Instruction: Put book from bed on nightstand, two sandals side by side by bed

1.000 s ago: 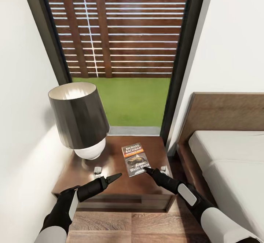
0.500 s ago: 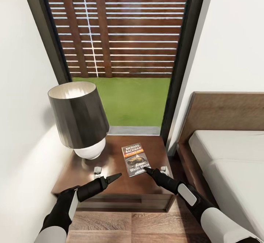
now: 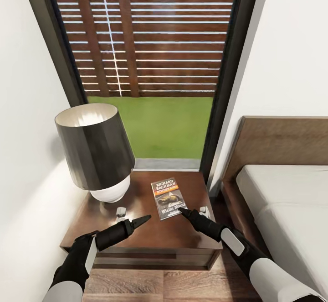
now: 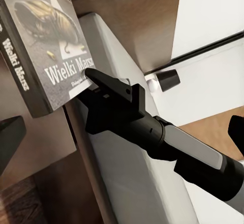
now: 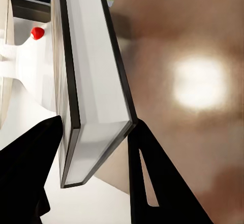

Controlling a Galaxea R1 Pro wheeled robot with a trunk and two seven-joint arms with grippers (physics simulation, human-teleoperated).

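Head view: book [image 3: 169,198] is held up above nightstand [image 3: 146,240], cover up, between lamp [image 3: 98,149] and bed [image 3: 284,210].
Right gripper [image 3: 183,210]: tips at book's near corner; right wrist view has book edge [image 5: 94,97] between the 2 fingers, so fingers sit around the corner. Book is clamped, not yet let go.
Left gripper [image 3: 145,220]: fingers wide open, empty, just beside book, over tabletop.
Step in hand (my read): carrying book over nightstand.
Do it well: set book down on the nightstand, then spread fingers fully, pull straight back along arm, no sideways drag, or book slides off the edge.
Risk: lamp close to left arm; keep it low.
Next: 2 sandals.
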